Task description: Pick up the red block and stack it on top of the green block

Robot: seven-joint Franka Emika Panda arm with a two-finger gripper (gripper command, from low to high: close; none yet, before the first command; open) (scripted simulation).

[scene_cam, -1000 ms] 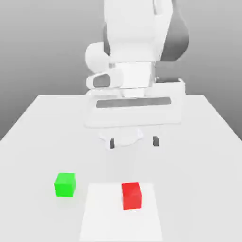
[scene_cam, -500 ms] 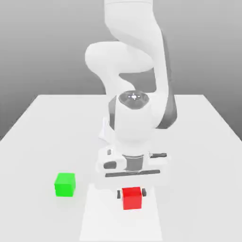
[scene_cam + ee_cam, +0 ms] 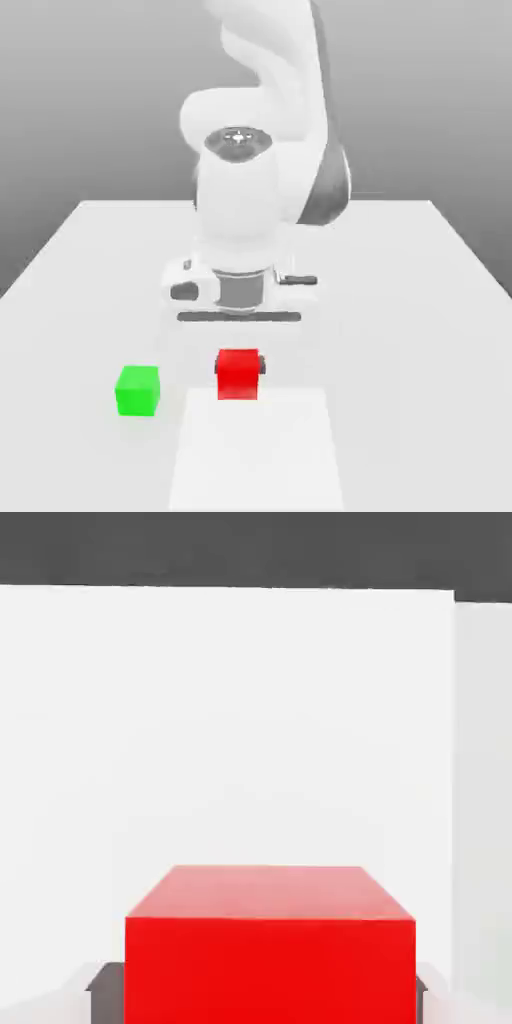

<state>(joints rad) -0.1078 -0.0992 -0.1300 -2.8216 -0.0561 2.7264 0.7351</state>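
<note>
Nearest in the exterior view lies a flat pale square patch (image 3: 258, 448) on the white table (image 3: 420, 300), nothing resting on it. Just past its far edge the red block (image 3: 238, 373) hangs off the tabletop, clamped between the dark fingertips of the gripper (image 3: 240, 367), jaws narrowed onto its two sides; the hand view shows the block (image 3: 268, 942) square between the pads (image 3: 103, 990). The green block (image 3: 138, 390) sits on the table toward the exterior view's left of the red one, near but apart, and the white Panda arm (image 3: 255, 150) rises behind.
</note>
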